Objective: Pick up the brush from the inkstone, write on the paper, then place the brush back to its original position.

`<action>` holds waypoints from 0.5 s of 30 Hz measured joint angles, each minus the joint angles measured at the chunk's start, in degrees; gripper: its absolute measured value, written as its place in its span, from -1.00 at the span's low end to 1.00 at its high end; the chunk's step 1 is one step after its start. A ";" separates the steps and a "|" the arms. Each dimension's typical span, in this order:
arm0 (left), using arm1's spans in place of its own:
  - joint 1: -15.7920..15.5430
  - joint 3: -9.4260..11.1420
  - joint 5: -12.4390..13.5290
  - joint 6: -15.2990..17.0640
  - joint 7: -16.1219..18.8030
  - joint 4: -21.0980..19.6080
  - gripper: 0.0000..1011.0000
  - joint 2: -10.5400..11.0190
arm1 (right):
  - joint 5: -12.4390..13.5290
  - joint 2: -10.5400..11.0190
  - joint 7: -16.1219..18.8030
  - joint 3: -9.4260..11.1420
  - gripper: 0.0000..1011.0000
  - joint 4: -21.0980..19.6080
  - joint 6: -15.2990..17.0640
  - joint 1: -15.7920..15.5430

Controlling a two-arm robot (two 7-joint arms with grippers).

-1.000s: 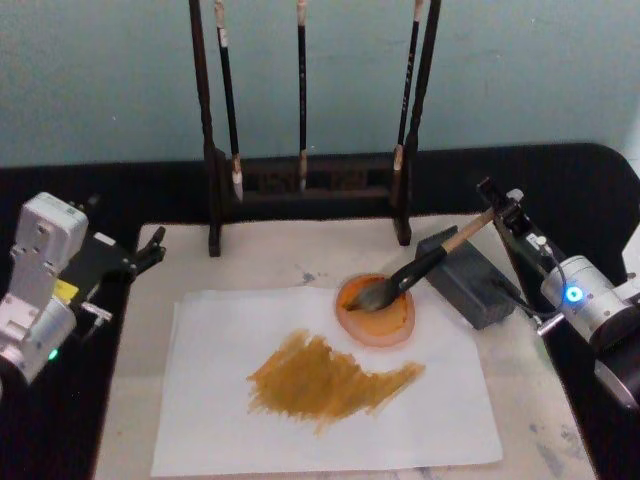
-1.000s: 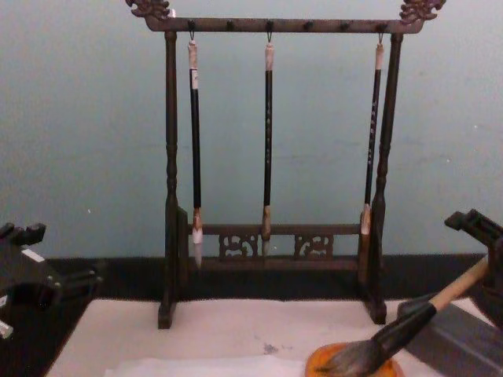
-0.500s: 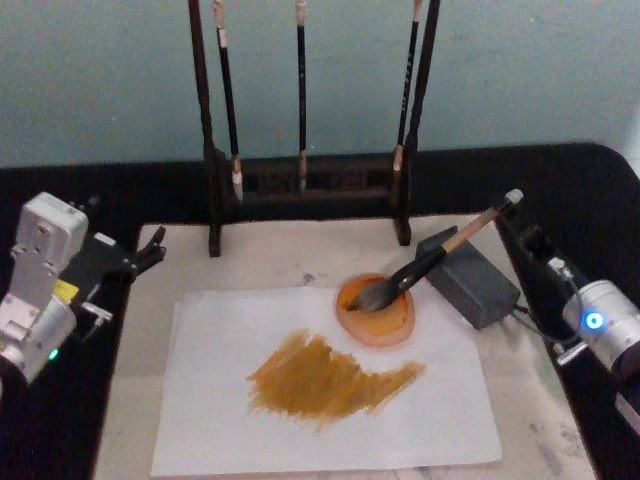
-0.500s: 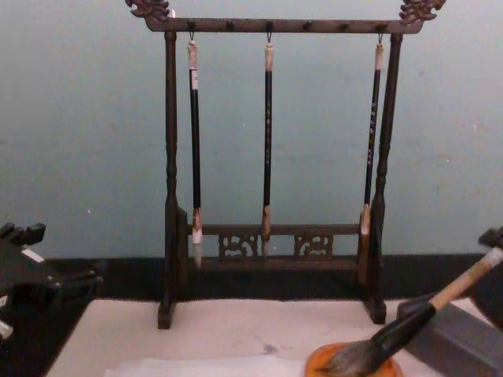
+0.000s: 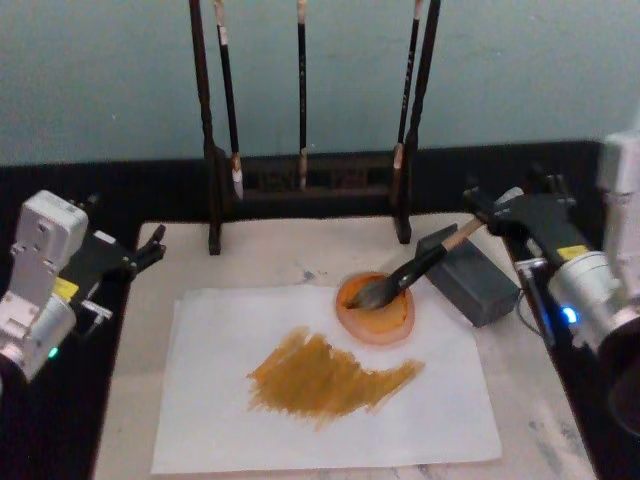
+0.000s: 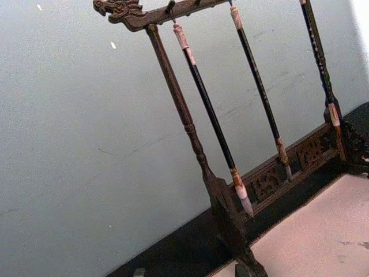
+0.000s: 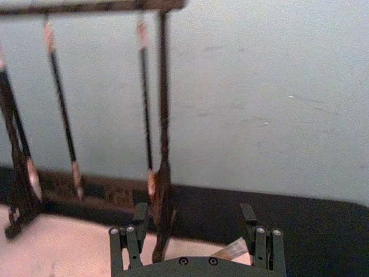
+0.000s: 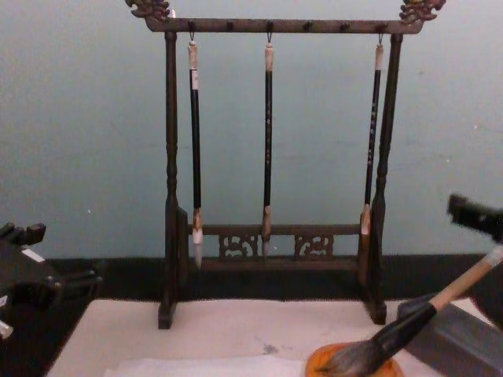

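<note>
Left end effector (image 5: 150, 247): parked at counter's left edge. Right end effector (image 5: 480, 203): fingers spread, raised at right edge.

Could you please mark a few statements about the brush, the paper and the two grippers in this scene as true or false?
1. The brush rests with its bristles in the orange dish. True.
2. The paper is blank. False: it carries a broad ochre smear.
3. The right gripper is shut on the brush handle. False: its fingers stand open by the handle's end.
4. Three thin brushes hang on the rack. True.
5. The left gripper holds a brush. False: it sits idle at the mat's left edge, holding nothing.
</note>
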 joint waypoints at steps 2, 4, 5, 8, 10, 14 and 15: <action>0.00 0.00 0.00 0.00 0.00 0.00 1.00 0.00 | -2.19 -0.31 -0.64 -1.22 0.98 0.42 1.07 0.47; 0.00 0.00 0.00 0.00 0.00 0.00 1.00 0.00 | -4.49 -0.87 -1.39 -2.37 0.98 1.37 2.00 0.80; 0.00 0.00 0.00 0.00 0.00 0.00 1.00 0.00 | -5.12 -1.07 -1.61 -2.70 0.98 1.70 2.19 0.82; 0.00 0.00 0.00 0.00 0.00 0.00 1.00 0.00 | -6.68 -1.81 -2.43 -3.14 0.98 2.72 2.41 0.44; 0.00 0.00 0.00 0.00 0.00 0.00 1.00 0.00 | -7.18 -2.27 -2.96 -3.07 0.98 3.35 2.19 -0.23; 0.00 0.00 0.00 0.00 0.00 0.00 1.00 0.00 | -7.69 -2.88 -3.61 -2.48 0.98 3.98 1.43 -1.36; 0.00 0.00 0.00 0.00 0.00 0.00 1.00 0.00 | -7.76 -2.95 -3.68 -2.37 0.98 4.03 1.28 -1.53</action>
